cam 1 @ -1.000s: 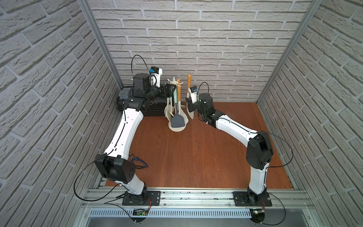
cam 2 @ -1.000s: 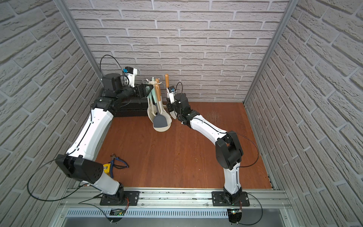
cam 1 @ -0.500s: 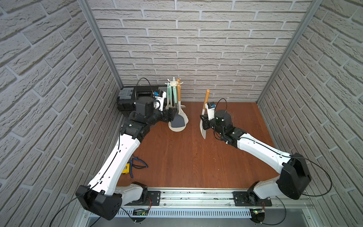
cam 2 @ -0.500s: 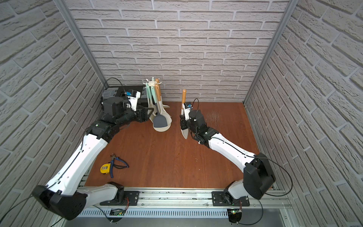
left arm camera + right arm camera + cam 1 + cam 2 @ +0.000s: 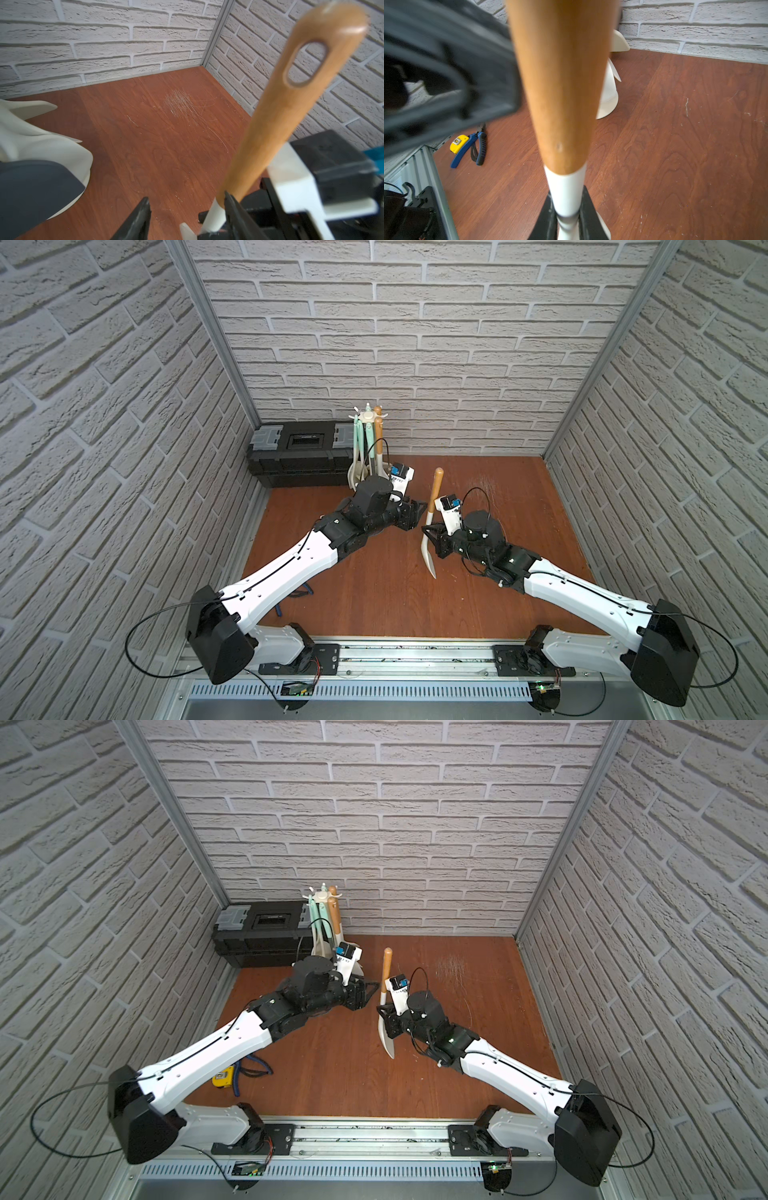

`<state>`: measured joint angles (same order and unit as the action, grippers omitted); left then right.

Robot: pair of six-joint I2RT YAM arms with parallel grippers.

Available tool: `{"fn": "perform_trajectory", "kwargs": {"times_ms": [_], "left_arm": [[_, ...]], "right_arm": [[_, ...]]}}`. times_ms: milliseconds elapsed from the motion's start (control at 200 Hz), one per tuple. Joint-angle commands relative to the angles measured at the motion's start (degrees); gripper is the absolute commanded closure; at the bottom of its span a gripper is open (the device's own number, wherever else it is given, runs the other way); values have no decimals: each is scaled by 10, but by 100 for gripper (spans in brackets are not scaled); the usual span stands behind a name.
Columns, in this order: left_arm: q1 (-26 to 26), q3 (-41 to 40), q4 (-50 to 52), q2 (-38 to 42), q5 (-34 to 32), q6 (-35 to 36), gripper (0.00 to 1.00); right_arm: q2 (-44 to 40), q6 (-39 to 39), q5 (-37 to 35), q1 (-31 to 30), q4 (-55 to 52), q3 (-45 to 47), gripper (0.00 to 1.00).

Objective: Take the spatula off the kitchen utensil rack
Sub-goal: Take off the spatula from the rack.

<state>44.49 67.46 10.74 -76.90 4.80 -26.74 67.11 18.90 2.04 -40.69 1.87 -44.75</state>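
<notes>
Top views: the kitchen utensil rack (image 5: 368, 418) (image 5: 322, 897) stands at the back wall with mint-handled and wooden-handled utensils hanging from its crown of hooks. The spatula (image 5: 434, 494) (image 5: 387, 968) is off the rack. It is held clear of the floor, well in front of the rack and towards the robot's right, roughly upright with the wooden handle up and the cream blade down. The right gripper (image 5: 430, 531) (image 5: 384, 1011) is clamped on its white neck, just below the wood. The right wrist view confirms this, with both black fingers (image 5: 584, 204) pressed against the neck of the spatula (image 5: 558, 83). The left gripper (image 5: 417, 515) (image 5: 370, 992) sits in front of the rack, between it and the spatula. In the left wrist view the left gripper (image 5: 187, 197) has its jaws partly apart. The spatula (image 5: 291, 104) is just beyond the fingertips, not yet inside the gap. A black toolbox (image 5: 303, 448) sits just beside the rack on the robot's left. Blue pliers (image 5: 478, 145) and a yellow tape measure (image 5: 221, 1080) lie well apart from the rack, near the front rail.
</notes>
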Motion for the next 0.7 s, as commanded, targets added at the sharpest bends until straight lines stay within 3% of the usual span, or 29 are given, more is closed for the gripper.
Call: {"fn": "perform_trajectory", "kwargs": {"times_ms": [0,205,425,695], "left_arm": [[7,16,-57,-15,21,-29,45],[11,14,-82,-34,39,-49,45],[13,-11,-78,-4,16,-46,43],[14,-24,-90,12,63,-49,46]], "right_arm": [[-20,30,19,-4,35,-16,97],[-20,77,26,-5,15,-30,97],[-28,146,-43,-4,-43,-44,97],[-12,121,2,-4,-40,-65,97]]}}
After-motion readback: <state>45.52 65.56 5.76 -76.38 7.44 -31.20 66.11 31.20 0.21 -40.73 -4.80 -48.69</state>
